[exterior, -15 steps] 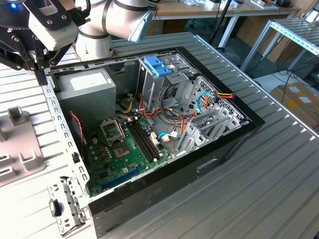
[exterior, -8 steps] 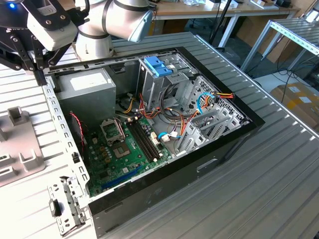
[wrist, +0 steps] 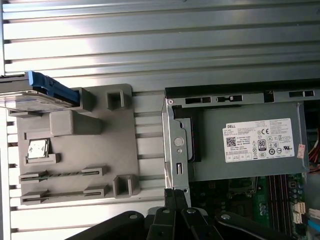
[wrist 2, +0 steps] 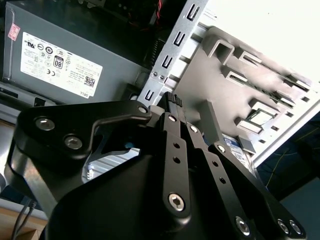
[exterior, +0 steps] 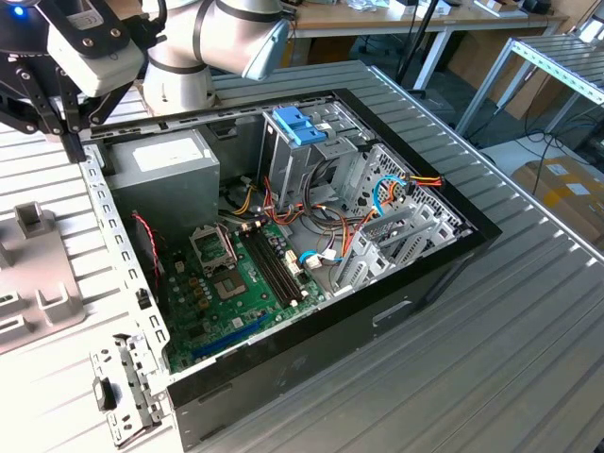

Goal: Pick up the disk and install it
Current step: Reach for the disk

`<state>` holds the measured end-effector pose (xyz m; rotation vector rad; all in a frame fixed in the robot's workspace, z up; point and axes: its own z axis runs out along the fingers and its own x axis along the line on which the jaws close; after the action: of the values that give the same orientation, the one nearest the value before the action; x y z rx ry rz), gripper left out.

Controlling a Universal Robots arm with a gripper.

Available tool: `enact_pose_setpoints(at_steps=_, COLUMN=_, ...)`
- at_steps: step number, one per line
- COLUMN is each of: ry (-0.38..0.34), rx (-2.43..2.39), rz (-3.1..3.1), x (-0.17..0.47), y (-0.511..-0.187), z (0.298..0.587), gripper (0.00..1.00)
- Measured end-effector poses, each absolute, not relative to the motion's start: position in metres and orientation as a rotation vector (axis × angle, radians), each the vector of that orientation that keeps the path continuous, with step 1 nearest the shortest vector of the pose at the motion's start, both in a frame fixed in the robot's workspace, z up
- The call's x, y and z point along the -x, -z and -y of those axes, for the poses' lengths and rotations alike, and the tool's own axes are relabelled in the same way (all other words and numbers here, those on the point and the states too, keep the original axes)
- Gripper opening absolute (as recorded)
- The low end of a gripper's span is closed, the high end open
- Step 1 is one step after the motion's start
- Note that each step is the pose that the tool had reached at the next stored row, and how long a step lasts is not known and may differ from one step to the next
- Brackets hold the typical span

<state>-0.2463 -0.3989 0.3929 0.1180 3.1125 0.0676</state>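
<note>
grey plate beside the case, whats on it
The disk lies at one corner of the plate, a small silver chip in a pocket. Anything under the disk is covered.

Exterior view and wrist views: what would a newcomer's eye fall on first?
The open computer case on the slatted table dominates the exterior view, its green motherboard and grey power supply exposed. In the first wrist view, the disk in its bright blue carrier sits at a corner of the grey fixture beside the case; the gripper, shut and empty, is near the case's edge, apart from the disk.
</note>
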Motion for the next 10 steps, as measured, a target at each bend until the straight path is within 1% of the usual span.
enact_pose_setpoints(at_steps=10, ry=-0.068, rx=-0.118, rz=-3.112, x=0.2486, y=-0.3928, z=0.3989, gripper=0.11)
